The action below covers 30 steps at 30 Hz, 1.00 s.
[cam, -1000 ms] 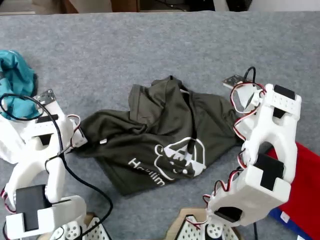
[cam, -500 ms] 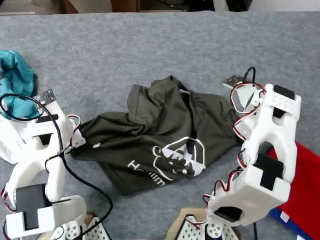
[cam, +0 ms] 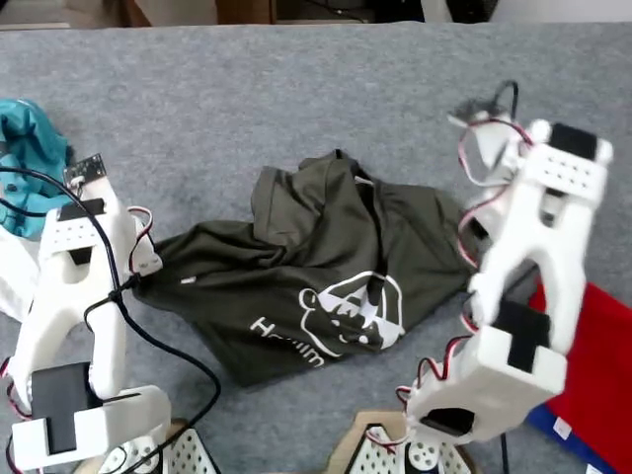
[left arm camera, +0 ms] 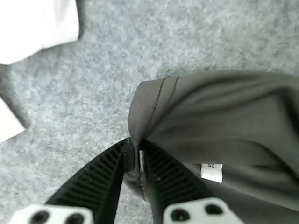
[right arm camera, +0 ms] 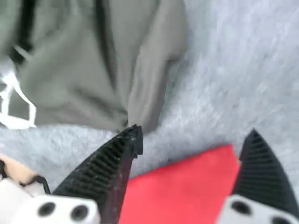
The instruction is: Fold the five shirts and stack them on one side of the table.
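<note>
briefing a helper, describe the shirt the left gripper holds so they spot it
On the grey table, look at the middle. The crumpled dark olive shirt lies there, its edge pinched by the left gripper. Only it has a white print, unlike the teal shirt and red shirt at the edges.

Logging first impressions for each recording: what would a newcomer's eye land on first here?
A dark olive shirt lies crumpled in the middle of the grey table, white print up. The left gripper is shut on its hem, while the right gripper hangs open near the opposite edge, beside a red cloth.
</note>
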Motion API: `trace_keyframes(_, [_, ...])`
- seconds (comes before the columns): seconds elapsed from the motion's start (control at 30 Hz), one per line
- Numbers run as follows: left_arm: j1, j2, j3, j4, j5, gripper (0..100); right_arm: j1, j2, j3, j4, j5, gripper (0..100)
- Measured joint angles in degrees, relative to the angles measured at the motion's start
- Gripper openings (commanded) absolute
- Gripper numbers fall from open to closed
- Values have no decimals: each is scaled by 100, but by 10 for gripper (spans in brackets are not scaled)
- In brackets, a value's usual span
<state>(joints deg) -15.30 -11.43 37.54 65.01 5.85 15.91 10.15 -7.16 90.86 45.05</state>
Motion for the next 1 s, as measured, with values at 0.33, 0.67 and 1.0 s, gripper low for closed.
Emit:
trace_keyframes(0.33, [0, 0, -35, 229, -237, 19, -2259, 88, -149, -1134, -1222, 284])
trace_keyframes(0.67, [-686, 0, -237, 536, -765, 19, -3042, 2453, -1275, -1934, -1389, 55])
trace_keyframes(1.0, [-1213, 0, -237, 536, -1284, 19, -2752, 3930, -3473, 105, -1160, 5])
